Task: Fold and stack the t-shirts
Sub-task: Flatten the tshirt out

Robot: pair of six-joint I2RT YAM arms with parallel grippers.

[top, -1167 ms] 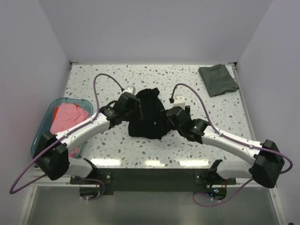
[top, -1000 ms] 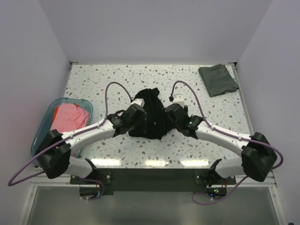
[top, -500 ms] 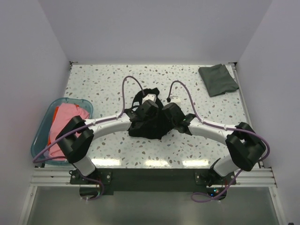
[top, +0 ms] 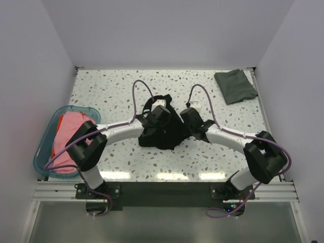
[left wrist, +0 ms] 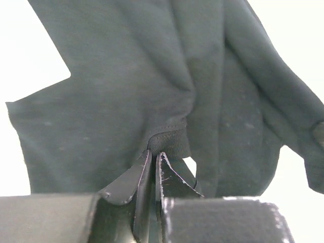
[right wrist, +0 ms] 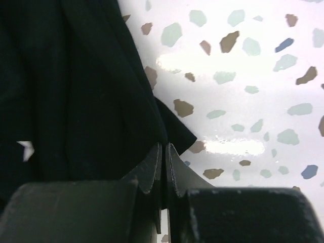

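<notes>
Just clamped left gripper [left wrist: 154,154] and right gripper [right wrist: 164,147] from open onto black shirt [top: 163,137] edges mid-frame, so probably ready to lift and spread.

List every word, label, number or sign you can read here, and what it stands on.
No text can be read.
The small white label on the black t-shirt is too small to read.
No print shows on the grey-green t-shirt, the teal tub or the table.
</notes>
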